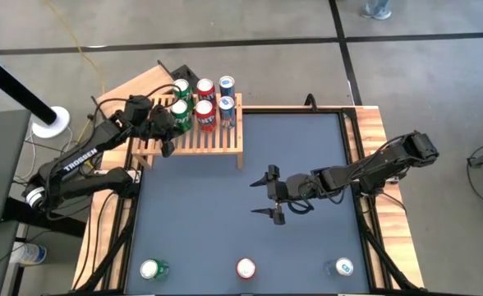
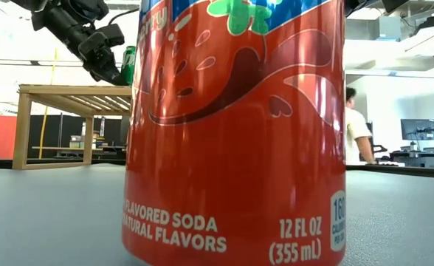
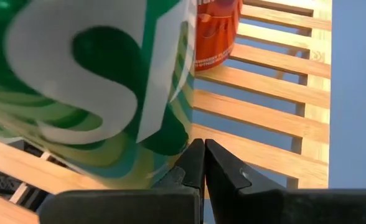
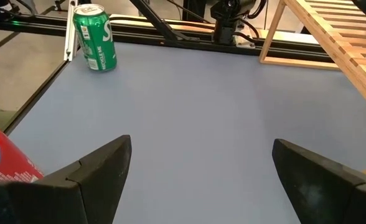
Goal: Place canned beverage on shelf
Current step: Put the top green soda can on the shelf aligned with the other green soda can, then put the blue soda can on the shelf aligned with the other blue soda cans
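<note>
Hovering over mid-table, right gripper (image 1: 271, 196) is wide open and empty; left gripper (image 3: 203, 163) is pinched closed beside the green can (image 1: 181, 113) on the shelf (image 1: 217, 141). Risk: left fingers clip that can when pulling out, toppling neighbours.

Grey floor (image 1: 250, 20) crossed by dark lines, bright room behind

In the low view we see the red can (image 2: 235, 125) so close that its top is cut off, and it hides most of the shelf (image 2: 69, 92) behind it. In the left wrist view the green can (image 3: 96, 87) is cut at 12 and 9 o'clock. The person (image 2: 357, 125) at 3 o'clock is partly hidden by the red can.
</note>
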`<state>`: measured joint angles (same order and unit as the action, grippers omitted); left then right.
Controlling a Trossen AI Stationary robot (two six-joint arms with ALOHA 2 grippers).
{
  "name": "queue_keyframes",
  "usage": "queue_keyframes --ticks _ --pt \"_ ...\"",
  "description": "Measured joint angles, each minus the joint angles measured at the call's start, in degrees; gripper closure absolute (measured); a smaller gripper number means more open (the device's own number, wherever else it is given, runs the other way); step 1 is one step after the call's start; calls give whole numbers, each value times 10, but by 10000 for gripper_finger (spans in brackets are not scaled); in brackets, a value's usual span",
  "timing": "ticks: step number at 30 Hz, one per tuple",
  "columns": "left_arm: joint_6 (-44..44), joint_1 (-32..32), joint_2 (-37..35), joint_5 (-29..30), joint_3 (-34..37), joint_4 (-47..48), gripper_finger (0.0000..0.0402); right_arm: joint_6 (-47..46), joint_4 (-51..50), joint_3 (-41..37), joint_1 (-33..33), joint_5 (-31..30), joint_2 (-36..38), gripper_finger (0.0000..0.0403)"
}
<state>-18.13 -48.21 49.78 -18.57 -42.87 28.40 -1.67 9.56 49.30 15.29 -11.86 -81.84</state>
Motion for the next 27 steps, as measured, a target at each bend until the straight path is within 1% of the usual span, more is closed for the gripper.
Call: queue_keyframes --ticks 4,7,11,17,20,23,27 --pt "4 0 -2 -5 0 2 401 0 0 0 0 0 0 23" --pt "5 0 -14 -23 0 14 401 0 -1 0 0 0 0 23" --pt "14 0 -34 -32 0 31 401 2 -1 0 -1 0 0 23" --pt "41 0 -92 -31 0 68 401 2 1 0 -4 0 0 23" --pt "77 5 -129 -32 0 83 401 -7 16 0 -4 0 0 23" --pt "104 30 -160 -38 0 82 401 -18 40 0 -5 0 0 23" --pt "130 86 -187 -39 0 61 401 -18 65 0 -5 0 0 23"
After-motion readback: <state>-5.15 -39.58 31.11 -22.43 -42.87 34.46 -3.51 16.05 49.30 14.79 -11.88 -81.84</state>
